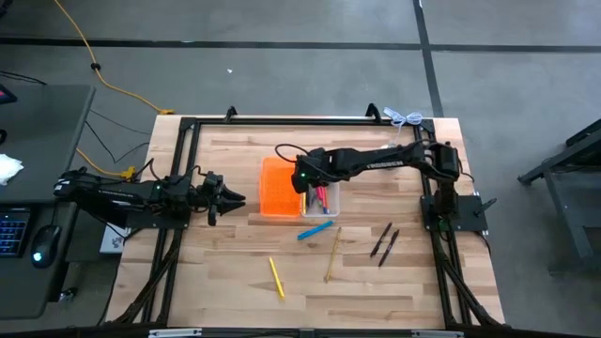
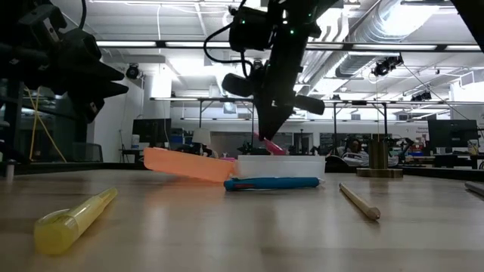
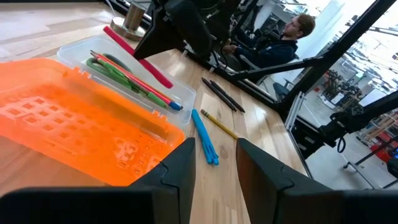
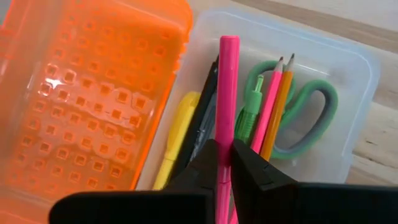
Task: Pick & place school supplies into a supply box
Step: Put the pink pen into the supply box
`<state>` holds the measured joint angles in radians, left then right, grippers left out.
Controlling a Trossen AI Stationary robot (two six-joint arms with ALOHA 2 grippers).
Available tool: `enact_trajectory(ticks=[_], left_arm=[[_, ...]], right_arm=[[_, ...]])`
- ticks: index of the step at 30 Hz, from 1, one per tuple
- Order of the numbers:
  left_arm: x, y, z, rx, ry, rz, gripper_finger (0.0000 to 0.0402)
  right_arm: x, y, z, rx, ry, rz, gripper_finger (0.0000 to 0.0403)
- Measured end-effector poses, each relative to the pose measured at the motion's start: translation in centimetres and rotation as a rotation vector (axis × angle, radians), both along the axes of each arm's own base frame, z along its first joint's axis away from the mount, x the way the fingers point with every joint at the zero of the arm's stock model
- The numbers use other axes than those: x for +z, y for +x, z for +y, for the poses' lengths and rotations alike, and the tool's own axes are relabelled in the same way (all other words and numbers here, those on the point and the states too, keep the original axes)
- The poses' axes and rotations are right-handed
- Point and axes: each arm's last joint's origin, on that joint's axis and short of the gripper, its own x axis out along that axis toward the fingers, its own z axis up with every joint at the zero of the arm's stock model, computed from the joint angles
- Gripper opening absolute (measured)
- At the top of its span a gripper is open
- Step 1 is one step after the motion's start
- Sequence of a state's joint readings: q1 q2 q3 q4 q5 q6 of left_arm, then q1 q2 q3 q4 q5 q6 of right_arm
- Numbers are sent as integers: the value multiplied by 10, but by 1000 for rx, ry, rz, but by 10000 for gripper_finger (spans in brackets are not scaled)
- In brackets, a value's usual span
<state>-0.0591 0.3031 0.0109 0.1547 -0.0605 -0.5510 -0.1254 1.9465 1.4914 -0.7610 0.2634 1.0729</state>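
Task partly done: the right gripper [image 4: 225, 163], jaws pinching a pink marker [image 4: 226, 93], lowers it into the supply box [image 1: 328, 214] at table centre, while the blue pen [image 1: 315, 230], pencil [image 1: 332, 253], yellow highlighter [image 1: 276, 277] and black pens [image 1: 384, 243] remain at 5–7 o'clock; left gripper [image 3: 211, 168] waits at 9 o'clock, jaws spread.

Wooden table [image 1: 235, 282]: supply box [image 1: 282, 188], blue pen [image 1: 315, 230], yellow marker [image 1: 276, 277], pencil [image 1: 332, 254], two black pens [image 1: 384, 243].

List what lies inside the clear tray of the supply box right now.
In the clear tray: green-handled scissors, a green pen, pink pencil, orange pencil, a yellow marker and a black pen. The right gripper holds a pink marker above them, hiding whatever lies beneath.
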Motion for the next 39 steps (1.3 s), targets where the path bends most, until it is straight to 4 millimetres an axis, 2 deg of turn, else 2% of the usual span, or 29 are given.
enact_trajectory(ticks=[11, 32, 39], left_arm=[[0, 0, 0, 1, 2, 0, 145], [0, 0, 0, -1, -2, -2, 145], [0, 0, 0, -1, -3, 0, 145]], right_arm=[[-3, -1, -7, -7, 36, 6, 11], [-39, 9, -10, 34, 64, 77, 11], [-39, 10, -10, 50, 55, 80, 25]])
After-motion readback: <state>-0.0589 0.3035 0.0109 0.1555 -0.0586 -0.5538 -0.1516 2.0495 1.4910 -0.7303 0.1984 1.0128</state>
